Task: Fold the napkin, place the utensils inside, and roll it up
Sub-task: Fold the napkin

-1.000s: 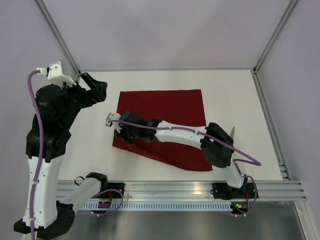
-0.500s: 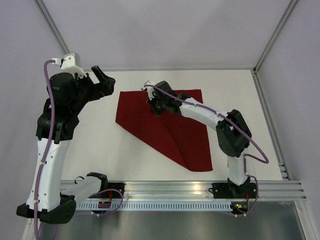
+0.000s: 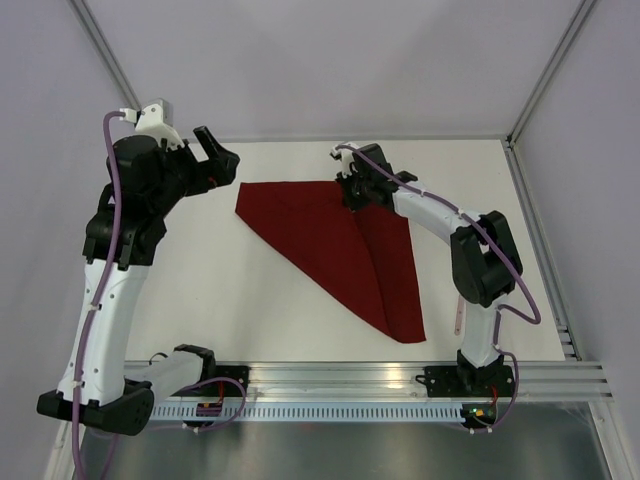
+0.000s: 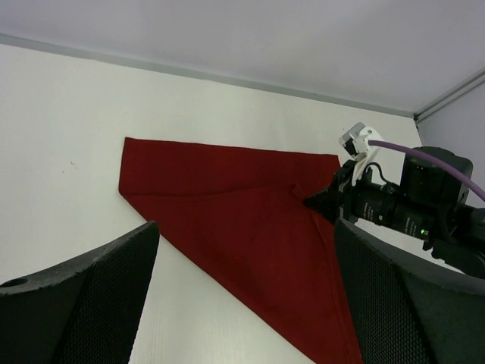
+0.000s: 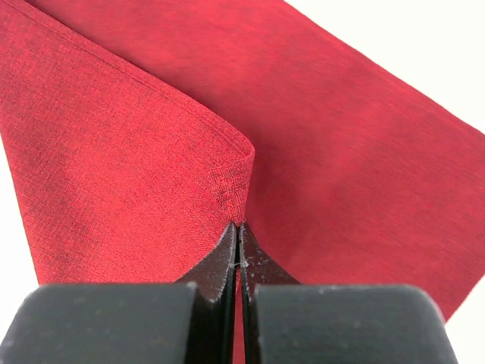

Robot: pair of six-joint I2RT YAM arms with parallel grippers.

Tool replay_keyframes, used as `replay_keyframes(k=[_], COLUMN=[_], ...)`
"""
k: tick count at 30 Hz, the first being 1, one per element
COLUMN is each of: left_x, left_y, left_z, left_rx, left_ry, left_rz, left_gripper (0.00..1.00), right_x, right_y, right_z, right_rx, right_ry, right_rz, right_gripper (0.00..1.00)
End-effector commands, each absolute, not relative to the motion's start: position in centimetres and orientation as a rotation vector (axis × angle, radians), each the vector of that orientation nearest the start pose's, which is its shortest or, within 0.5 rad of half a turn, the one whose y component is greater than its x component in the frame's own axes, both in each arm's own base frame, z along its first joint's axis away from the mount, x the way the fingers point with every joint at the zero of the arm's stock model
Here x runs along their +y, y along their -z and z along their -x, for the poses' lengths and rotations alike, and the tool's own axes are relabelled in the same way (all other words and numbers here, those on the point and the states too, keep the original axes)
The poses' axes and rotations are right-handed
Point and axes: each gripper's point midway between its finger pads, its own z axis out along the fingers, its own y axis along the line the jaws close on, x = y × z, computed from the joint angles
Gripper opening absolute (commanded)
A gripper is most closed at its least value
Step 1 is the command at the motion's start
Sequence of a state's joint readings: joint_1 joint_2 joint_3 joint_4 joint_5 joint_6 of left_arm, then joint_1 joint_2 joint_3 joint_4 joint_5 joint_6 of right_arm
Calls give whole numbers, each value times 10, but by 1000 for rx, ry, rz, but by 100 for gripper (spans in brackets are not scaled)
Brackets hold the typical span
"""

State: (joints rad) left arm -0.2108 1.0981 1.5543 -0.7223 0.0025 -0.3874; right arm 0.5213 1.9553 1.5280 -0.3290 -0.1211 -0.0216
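The maroon napkin (image 3: 340, 240) lies on the white table (image 3: 200, 290), folded over into a rough triangle whose point faces the near right. My right gripper (image 3: 351, 192) is at the cloth's far edge, shut on a lifted fold of the napkin (image 5: 341, 152). In the right wrist view the gripper (image 5: 240, 227) has its jaws pressed together on the cloth. My left gripper (image 3: 222, 160) hangs open above the table, just left of the napkin's far left corner. In its own view the left gripper (image 4: 246, 227) looks over the napkin (image 4: 227, 220). The knife's pale handle (image 3: 457, 318) shows beside the right arm.
A metal rail (image 3: 350, 380) runs along the near edge by the arm bases. Grey walls with corner posts (image 3: 115, 70) close off the far side and both flanks. The right arm (image 3: 480, 260) stretches over the table's right part.
My right gripper has carried the napkin's near left corner away and to the right, up to the far edge, folding the cloth diagonally. The left arm has shifted slightly right.
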Motion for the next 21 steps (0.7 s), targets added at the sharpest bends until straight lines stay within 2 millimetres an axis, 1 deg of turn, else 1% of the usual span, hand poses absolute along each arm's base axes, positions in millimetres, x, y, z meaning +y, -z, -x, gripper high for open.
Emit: replay_keyframes(k=[1, 2, 8, 13, 14, 16, 18, 21], left_x=[-90, -91, -94, -96, -96, -96, -97, -97], left_y=[-418, -417, -413, -411, -409, -409, -407, -405], left_z=[-319, -319, -326, -330, -331, -332, -333, -334], left_rx=[1814, 1815, 1827, 1834, 1840, 1838, 1845, 1849], left_ry=[462, 465, 473, 478, 478, 479, 477, 477], left_rz=[145, 142, 142, 143, 142, 142, 140, 141], left_gripper=[100, 100, 100, 100, 100, 100, 100, 100], right_x=[262, 253, 227, 215, 210, 205, 199, 191], right_y=[-138, -138, -144, -144, -145, -145, -143, -142], right_z=[-451, -457, -472, -478, -480, -481, -484, -487], right_rx=[2199, 2201, 2192, 2193, 2192, 2191, 2204, 2208], right_ry=[-401, -394, -378, -372, -367, -367, -374, -368], right_rz=[618, 595, 529, 503, 490, 480, 436, 419], right_gripper=[0, 0, 0, 0, 0, 0, 0, 1])
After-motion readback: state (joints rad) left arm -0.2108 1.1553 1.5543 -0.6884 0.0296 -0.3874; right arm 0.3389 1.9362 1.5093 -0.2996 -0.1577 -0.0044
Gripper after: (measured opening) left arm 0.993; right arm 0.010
